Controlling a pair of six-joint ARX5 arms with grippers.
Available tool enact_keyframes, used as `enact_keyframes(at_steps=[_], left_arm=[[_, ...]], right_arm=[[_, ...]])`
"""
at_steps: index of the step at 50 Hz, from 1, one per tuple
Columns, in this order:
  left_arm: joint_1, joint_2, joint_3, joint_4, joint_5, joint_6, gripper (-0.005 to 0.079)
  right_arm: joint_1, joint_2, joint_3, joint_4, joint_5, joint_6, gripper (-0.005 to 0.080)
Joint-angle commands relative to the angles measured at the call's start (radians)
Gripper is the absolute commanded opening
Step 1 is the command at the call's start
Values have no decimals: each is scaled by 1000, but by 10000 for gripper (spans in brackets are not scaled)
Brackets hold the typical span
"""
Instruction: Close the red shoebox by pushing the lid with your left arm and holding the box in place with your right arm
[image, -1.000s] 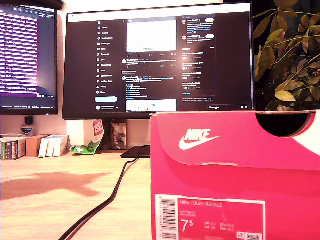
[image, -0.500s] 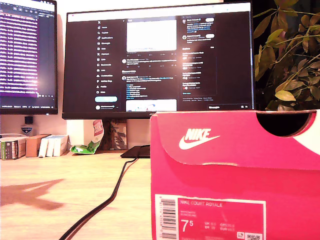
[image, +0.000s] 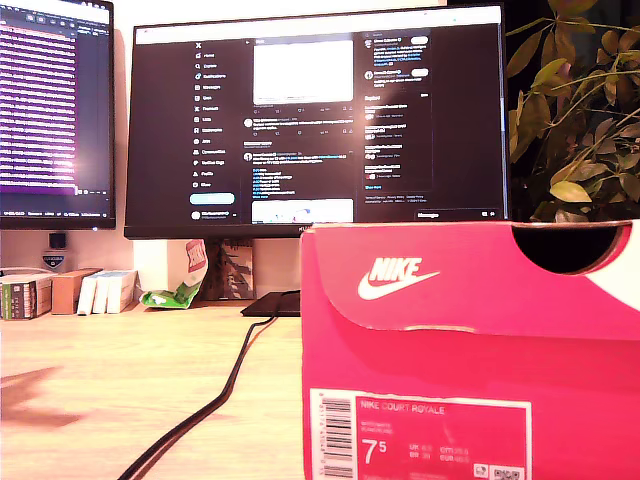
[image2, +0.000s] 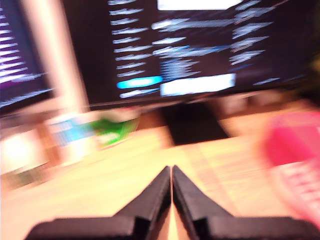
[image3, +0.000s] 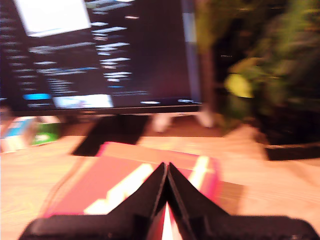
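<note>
Here the red shoebox (image: 470, 350) is seen resting on the tabletop (image: 120, 390) at the exterior view's right, its labelled short end turned toward that camera and its long axis running away toward the monitor (image: 315, 120). My first claw (image2: 171, 172) and my second claw (image3: 166, 167) are clenched, empty; the second is held above the box.

my first gripper (image2: 172, 172) with both fingers pressed together at the tips, holding nothing, my second gripper (image3: 166, 169) the same, fingers meeting, both wrist views blurred
</note>
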Motion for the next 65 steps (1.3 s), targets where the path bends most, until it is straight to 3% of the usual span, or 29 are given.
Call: enact_keyframes(at_steps=[1,19,25,35,50,65], left_arm=[[6,-26,-18,4,-6,10,-19],[24,-216,-225,52,-2,-14,-19],[24,-263,-235,72,-16,-42,-19],[24,-263,-278,151,-17,-123,-19],[24,-262,-388,351,-69,-158,-19],[24,-262,-484,417,-77,-170,-19]], right_arm=[[9,-24,-23,8,6,-18,-12],[33,-176,-77,11,48,-75,-12],[33,-245,-138,43,48,-65,-12],[33,-336,-245,157,66,-16,-12],[32,-362,-344,280,214,-40,-12],[32,-363,-457,360,214,-3,-12]])
